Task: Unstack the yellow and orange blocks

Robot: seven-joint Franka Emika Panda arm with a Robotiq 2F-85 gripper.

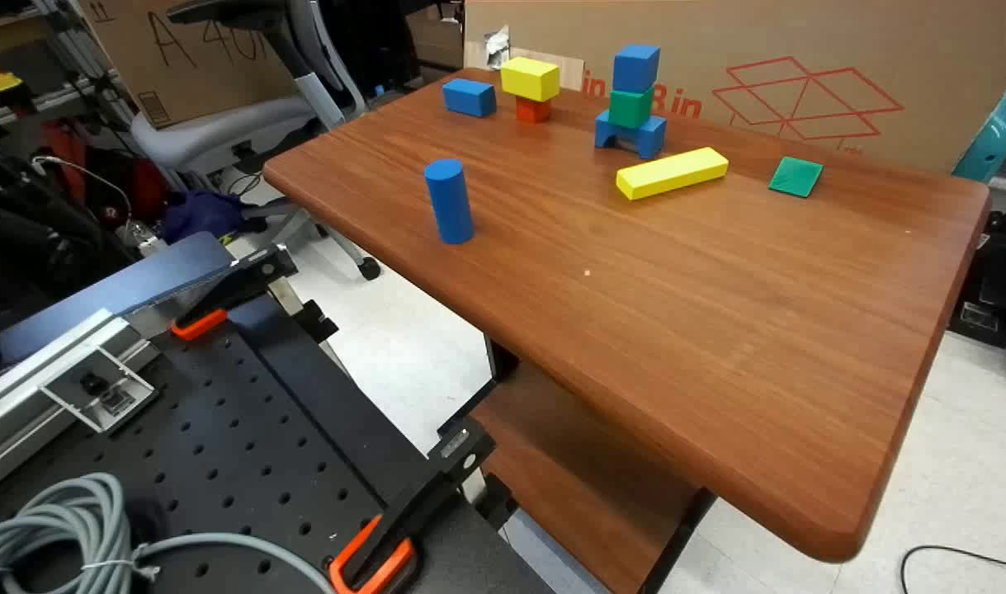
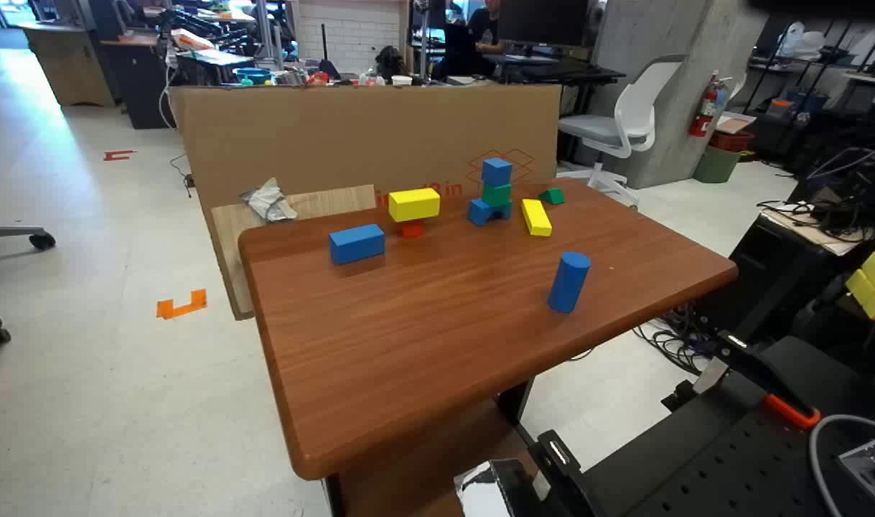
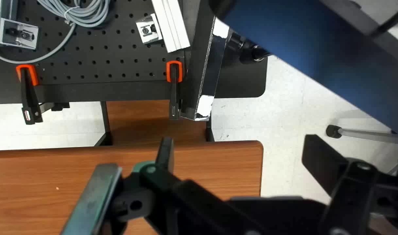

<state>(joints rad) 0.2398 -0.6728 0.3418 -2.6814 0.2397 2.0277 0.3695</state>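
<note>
In my wrist view I have the gripper jutting in from the bottom edge, its two fingers spread well apart. One stands left of the middle, the other toward the right. Their black links lean inward as they run down; the dark palm sits low between them.

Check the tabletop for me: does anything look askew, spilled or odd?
No spill shows. The stacked yellow block overhangs the smaller orange block beneath it on both sides in both exterior views, so it looks top-heavy. A pale speck lies on the table, perhaps a crumb or chip.
</note>
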